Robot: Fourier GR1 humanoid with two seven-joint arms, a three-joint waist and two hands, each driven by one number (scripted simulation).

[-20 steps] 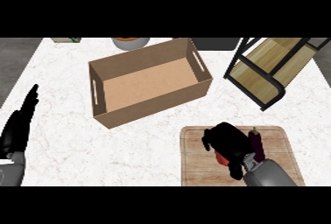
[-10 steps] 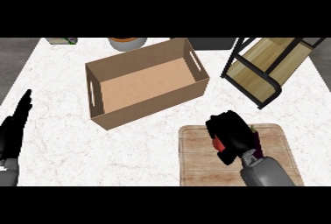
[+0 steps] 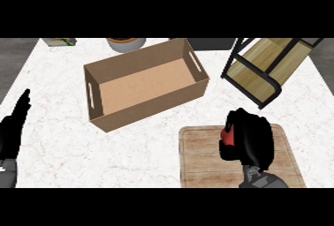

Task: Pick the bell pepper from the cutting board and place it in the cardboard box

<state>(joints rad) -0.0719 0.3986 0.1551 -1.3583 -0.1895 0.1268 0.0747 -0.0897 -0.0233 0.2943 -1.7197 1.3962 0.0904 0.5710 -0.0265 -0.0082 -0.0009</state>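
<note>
At the left edge, the left hand is kept resting with straight fingers, as before. The cardboard box on the worktop holds nothing yet. Over the cutting board, the right hand is now curled around the red bell pepper and has been lifted slightly; the grasp seems made, and carrying can follow.

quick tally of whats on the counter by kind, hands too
open brown cardboard box: 1
wooden cutting board: 1
red bell pepper, mostly hidden in the right hand: 1
black-framed wooden rack: 1
round bowl at the far edge: 1
small greenish item, too cropped to identify: 1
black hands, left hand and right hand: 2
dark container at the far edge: 1
eggplant, now hidden behind the right hand: 1
total: 10
</note>
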